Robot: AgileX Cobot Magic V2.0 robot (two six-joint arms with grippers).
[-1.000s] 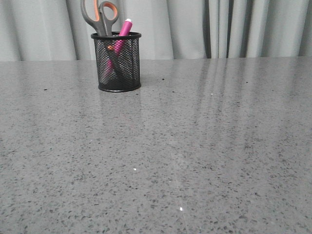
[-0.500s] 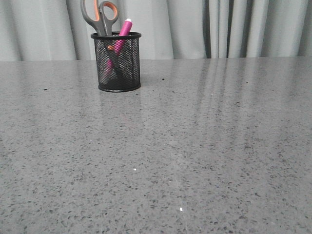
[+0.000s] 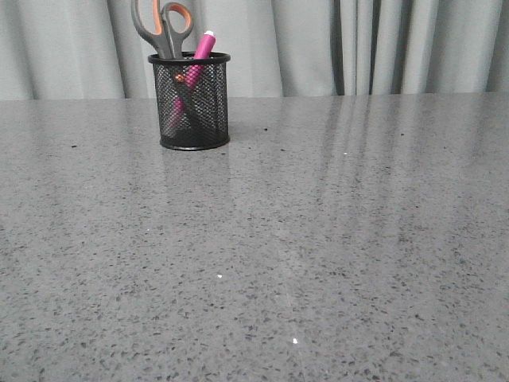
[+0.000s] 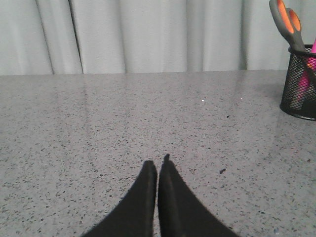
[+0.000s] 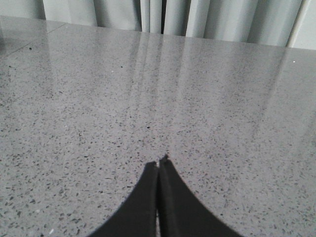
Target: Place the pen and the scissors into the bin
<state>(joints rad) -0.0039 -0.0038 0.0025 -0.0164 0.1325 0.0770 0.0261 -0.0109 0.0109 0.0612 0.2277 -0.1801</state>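
The black wire-mesh bin (image 3: pixel 191 102) stands upright left of centre near the back of the grey table. The scissors (image 3: pixel 163 25) stand in it, blades down, grey and orange handles above the rim. The magenta pen (image 3: pixel 202 49) leans in it, its white end up. The bin (image 4: pixel 299 84) and scissors (image 4: pixel 285 19) also show in the left wrist view, with a bit of the pen (image 4: pixel 313 48). My left gripper (image 4: pixel 158 165) is shut and empty, low over bare table, well apart from the bin. My right gripper (image 5: pixel 158 164) is shut and empty over bare table. Neither arm shows in the front view.
The speckled grey table (image 3: pixel 318 239) runs back to pale grey curtains (image 3: pixel 382 44). A small dark speck (image 4: pixel 222 171) lies on the table near my left gripper.
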